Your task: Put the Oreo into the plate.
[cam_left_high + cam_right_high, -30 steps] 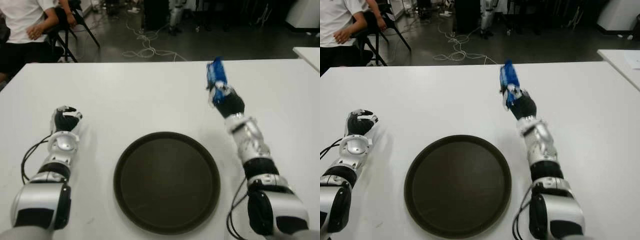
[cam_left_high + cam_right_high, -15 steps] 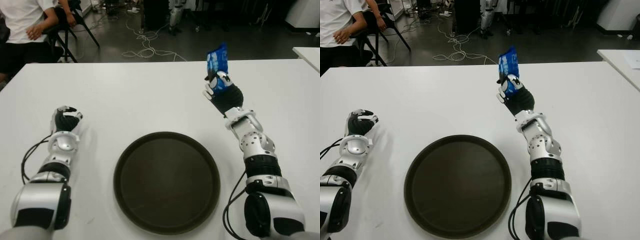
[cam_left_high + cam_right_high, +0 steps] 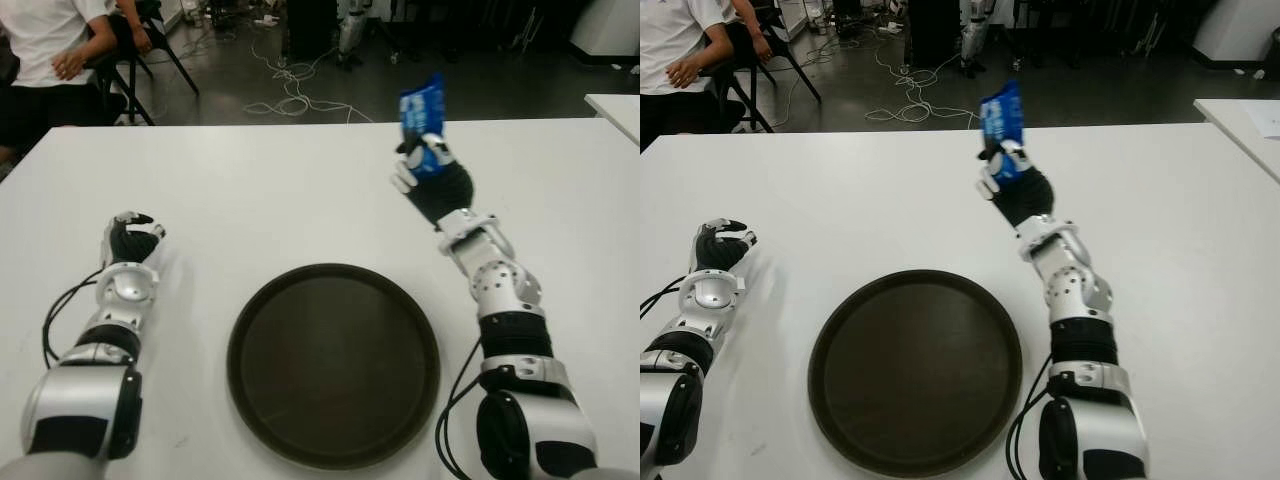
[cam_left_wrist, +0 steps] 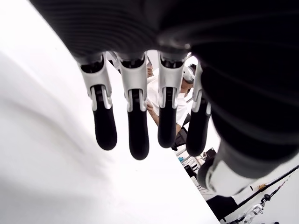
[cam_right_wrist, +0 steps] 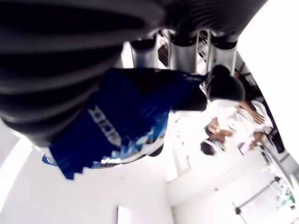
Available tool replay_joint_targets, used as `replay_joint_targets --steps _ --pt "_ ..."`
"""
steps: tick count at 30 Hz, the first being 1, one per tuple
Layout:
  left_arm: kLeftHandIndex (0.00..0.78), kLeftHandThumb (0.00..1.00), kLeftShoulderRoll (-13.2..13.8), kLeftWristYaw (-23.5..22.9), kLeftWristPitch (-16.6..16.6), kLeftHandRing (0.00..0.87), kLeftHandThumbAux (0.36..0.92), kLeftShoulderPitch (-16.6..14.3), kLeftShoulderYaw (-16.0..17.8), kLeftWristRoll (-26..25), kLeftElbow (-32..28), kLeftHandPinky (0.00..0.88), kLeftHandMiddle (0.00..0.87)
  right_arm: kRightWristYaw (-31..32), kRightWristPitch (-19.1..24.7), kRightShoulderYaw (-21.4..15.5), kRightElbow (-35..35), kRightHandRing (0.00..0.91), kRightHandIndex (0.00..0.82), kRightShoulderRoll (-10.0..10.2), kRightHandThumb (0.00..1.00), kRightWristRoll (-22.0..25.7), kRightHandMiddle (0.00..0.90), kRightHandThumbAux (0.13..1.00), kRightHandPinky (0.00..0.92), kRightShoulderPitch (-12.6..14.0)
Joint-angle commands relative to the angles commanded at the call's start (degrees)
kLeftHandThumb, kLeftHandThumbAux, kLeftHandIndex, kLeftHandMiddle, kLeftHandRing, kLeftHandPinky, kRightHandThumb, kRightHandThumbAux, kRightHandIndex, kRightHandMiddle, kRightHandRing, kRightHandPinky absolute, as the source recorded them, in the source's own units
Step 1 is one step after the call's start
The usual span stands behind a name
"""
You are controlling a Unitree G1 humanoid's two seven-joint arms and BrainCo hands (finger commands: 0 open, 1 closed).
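You've got the Oreo (image 3: 421, 110), a blue packet with white lettering and crimped ends, standing upright in the upper right of the frame, raised above the white table (image 3: 280, 190); your right hand (image 3: 432, 180) sits just below it, fingers curled tight around its lower half; the packet is up beyond the far right rim of the dark round plate (image 3: 333, 362); your left hand (image 3: 130, 240) shows at the left of the plate, fingers loosely extended, holding nothing.
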Motion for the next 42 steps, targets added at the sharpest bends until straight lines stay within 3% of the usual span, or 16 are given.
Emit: replay_joint_targets --steps 14,23,42 --pt "0.399 0.679 -0.11 0.29 -0.07 0.336 0.719 0.00 0.19 -0.28 -0.03 0.365 0.295 0.48 0.71 3.67 -0.90 0.846 0.441 -0.81 0.711 -3.29 0.831 0.712 0.854 0.86" --pt "0.399 0.678 -0.20 -0.03 -0.50 0.342 0.719 0.08 0.32 -0.47 -0.17 0.373 0.299 1.70 -5.63 11.70 0.12 0.829 0.441 -3.47 0.708 -15.00 0.828 0.713 0.829 1.73" --pt "0.400 0.682 -0.62 0.30 -0.67 0.330 0.717 0.16 0.87 -0.81 -0.23 0.365 0.292 0.56 -19.37 20.78 8.57 0.815 0.441 -6.61 0.709 -31.88 0.816 0.713 0.812 0.81"
